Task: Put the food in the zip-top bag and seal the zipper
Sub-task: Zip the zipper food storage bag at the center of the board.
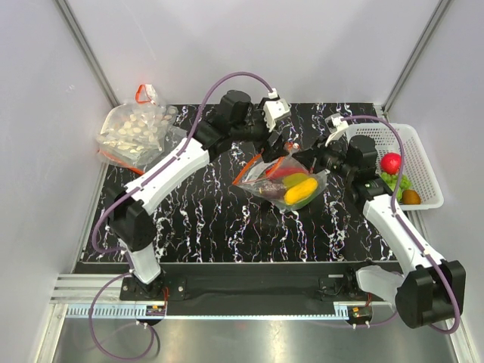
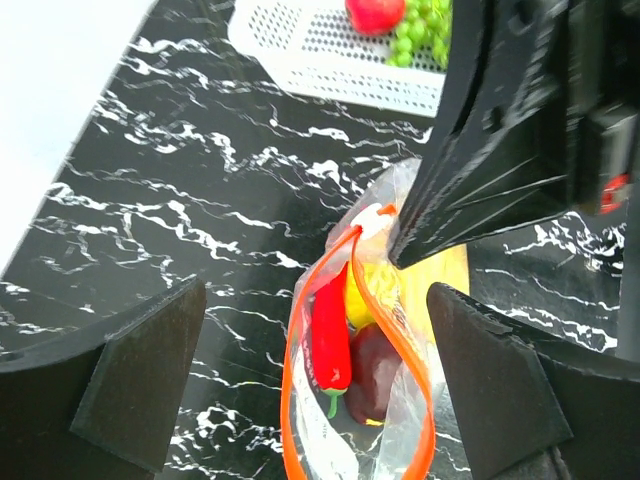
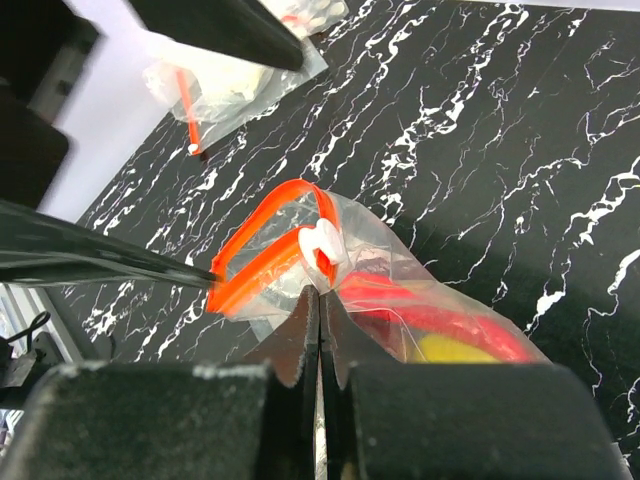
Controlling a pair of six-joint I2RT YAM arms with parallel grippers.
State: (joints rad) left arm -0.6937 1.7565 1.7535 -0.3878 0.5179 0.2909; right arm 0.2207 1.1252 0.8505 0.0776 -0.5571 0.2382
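Zip-top bag (image 1: pixel 283 181) lying in the middle of the black table (image 1: pixel 204 227), mouth facing 10 o'clock. Zipper (image 2: pixel 297 350) gaping wide in a loop, with a small white slider (image 3: pixel 322 240) at one end. Inside the bag, a red chili (image 2: pixel 330 335) and something yellow (image 1: pixel 301 190). Left claw (image 2: pixel 315 292) hanging just over the bag's mouth, spread wide, grasping nothing. Right claw (image 3: pixel 318 300) reaching in from 3 o'clock, clenched tight, tips touching the bag right by the white slider; can't tell if any plastic is pinched between them. White basket (image 1: pixel 416 144) at 3 o'clock on the table, holding a red fruit (image 1: pixel 391 162), green grapes (image 1: pixel 395 181) and a brown piece (image 1: pixel 411 197). Bigger clear bag (image 1: pixel 136 132) of whitish bits far off at 10 o'clock.
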